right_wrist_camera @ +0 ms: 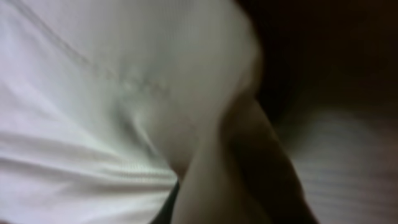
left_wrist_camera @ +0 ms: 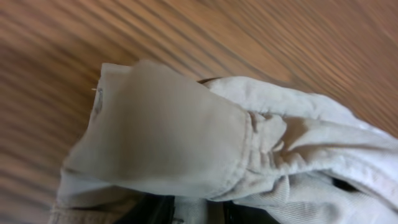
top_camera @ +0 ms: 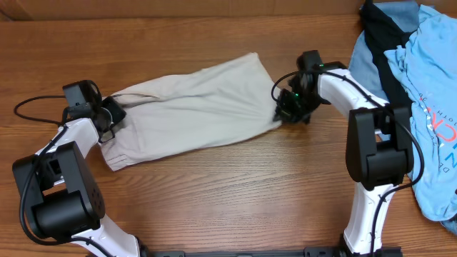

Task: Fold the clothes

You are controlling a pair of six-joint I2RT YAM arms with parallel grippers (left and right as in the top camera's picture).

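The beige shorts (top_camera: 189, 107) lie folded lengthwise across the middle of the wooden table, stretched between both arms. My left gripper (top_camera: 108, 114) is part open at the left end of the shorts; the left wrist view shows bunched beige cloth (left_wrist_camera: 186, 143) over the dark fingers (left_wrist_camera: 249, 211). My right gripper (top_camera: 285, 111) is shut on the right end, where the cloth gathers into pleats. The right wrist view is filled by close, blurred pale cloth (right_wrist_camera: 93, 112); the fingers there are hidden.
A pile of other clothes (top_camera: 421, 93), light blue with a dark garment on top, lies at the right edge of the table. The left arm's own black cable (top_camera: 32, 107) loops out beside it.
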